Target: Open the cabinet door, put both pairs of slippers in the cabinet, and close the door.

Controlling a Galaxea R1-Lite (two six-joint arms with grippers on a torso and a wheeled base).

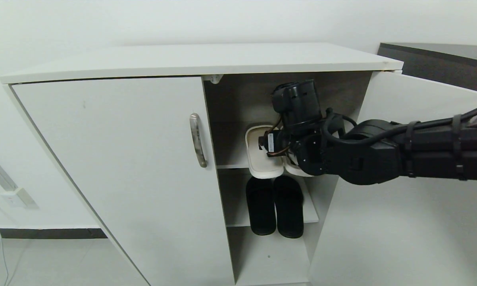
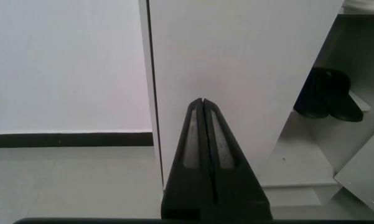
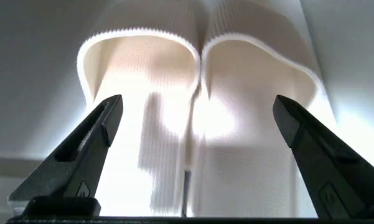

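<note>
Right now I am keeping the right gripper [image 3: 198, 104] spread wide, its fingers apart on either side of the 2 white slippers [image 1: 263, 169], which are lying lengthwise on the upper shelf [image 1: 227, 149]. The black slippers [image 1: 274, 206] are sitting at 6 o'clock. The open door [image 1: 401, 103] is hanging at 3 o'clock, nearer this arm. The left gripper [image 2: 202, 106] is sitting pressed together.

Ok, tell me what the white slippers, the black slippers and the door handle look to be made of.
White slippers: probably soft moulded foam or rubber, matte, with fine ribbing on the uppers; fabric is possible. Black slippers: likely rubber or foam, matte, no glare. Door handle: metal, brushed grey with a dull mottled sheen.
</note>
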